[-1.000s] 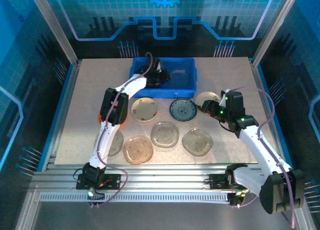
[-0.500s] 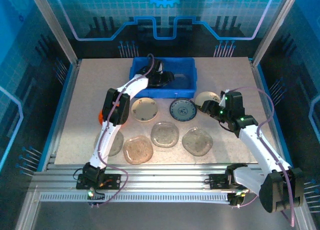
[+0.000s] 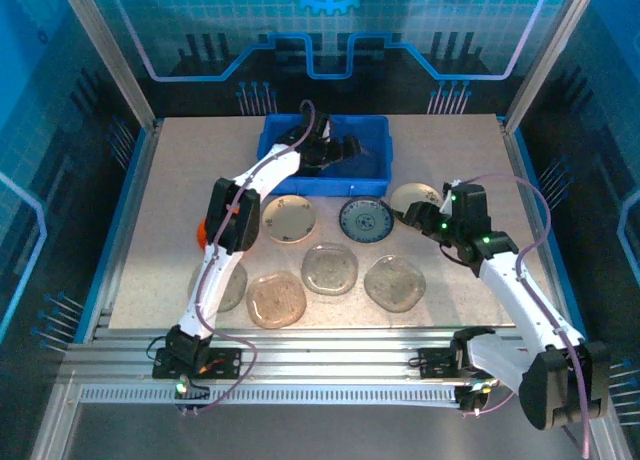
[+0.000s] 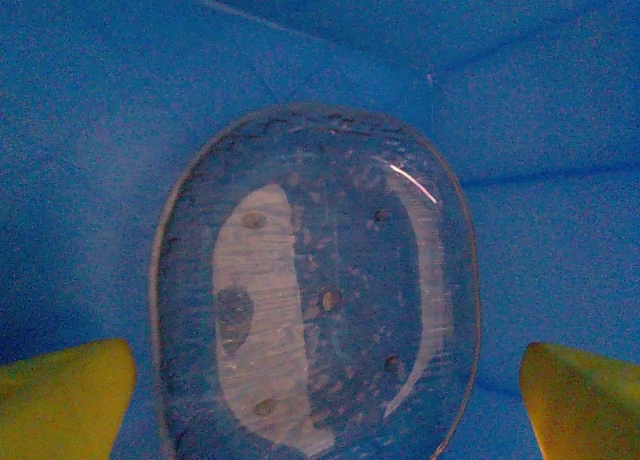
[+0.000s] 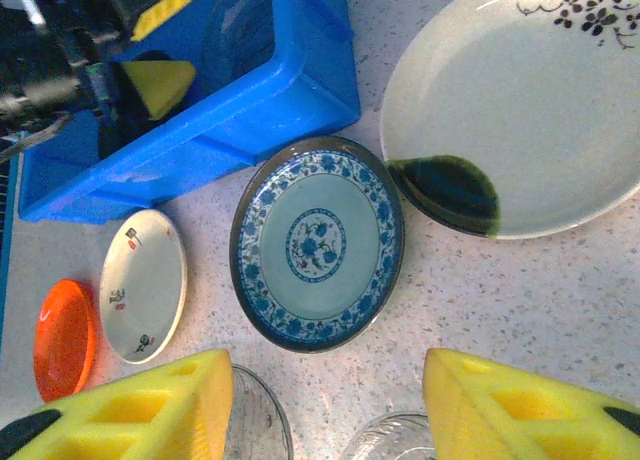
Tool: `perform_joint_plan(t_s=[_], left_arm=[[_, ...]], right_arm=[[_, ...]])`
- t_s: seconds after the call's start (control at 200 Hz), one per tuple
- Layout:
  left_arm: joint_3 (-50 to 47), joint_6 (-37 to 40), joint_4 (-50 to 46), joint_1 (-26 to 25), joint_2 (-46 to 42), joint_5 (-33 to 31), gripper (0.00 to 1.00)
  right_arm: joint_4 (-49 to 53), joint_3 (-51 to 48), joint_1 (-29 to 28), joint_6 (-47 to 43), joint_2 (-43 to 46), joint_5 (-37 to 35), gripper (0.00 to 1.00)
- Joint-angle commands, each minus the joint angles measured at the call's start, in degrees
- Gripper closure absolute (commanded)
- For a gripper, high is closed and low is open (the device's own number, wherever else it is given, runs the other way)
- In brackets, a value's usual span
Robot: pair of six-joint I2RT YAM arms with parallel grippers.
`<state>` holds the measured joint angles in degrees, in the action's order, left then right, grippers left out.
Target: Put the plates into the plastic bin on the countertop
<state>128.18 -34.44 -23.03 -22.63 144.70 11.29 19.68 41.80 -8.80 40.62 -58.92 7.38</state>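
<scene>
Glass plate (image 4: 318, 300) lying flat in the bin (image 4: 150, 100), let go.
Left gripper (image 4: 322, 410) hangs above it, jaws spread wide and empty. Right gripper (image 5: 328, 405) hovers half-parted over the countertop (image 3: 160, 180), holding nothing. By my count eight plates wait there: orange (image 5: 62, 335), small cream (image 5: 143, 285), blue-patterned (image 5: 318, 242), large cream (image 5: 520, 120), four glass (image 3: 330, 268). Early going, I judge; most of the job is left.
</scene>
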Motion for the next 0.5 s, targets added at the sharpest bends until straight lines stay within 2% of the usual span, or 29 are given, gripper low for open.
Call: perform_joint_plan(t_s=[0.0, 0.18, 0.255, 0.38, 0.495], left_arm=[[1.2, 3.4, -3.3, -0.6, -6.2, -5.5, 0.01], [0.1, 6.4, -5.7, -1.6, -10.6, -14.4, 0.01], [-0.9, 8.0, -5.5, -2.1, -12.7, -16.5, 0.01], [-1.3, 9.0, -6.8, -2.6, -15.6, -18.3, 0.01], [-3.5, 8.6, -8.0, -3.3, -19.4, -17.2, 0.01]], right_arm=[[2.7, 2.0, 0.6, -2.1, 1.1, -2.3, 0.46], [3.1, 1.3, 0.6, -4.4, 1.5, -4.2, 0.45], [3.3, 1.1, 0.6, -5.6, 1.4, -5.4, 0.42], [4.3, 1.6, 0.6, -7.0, 1.0, -6.7, 0.40], [5.3, 1.9, 0.9, -8.2, 0.9, -7.1, 0.40]])
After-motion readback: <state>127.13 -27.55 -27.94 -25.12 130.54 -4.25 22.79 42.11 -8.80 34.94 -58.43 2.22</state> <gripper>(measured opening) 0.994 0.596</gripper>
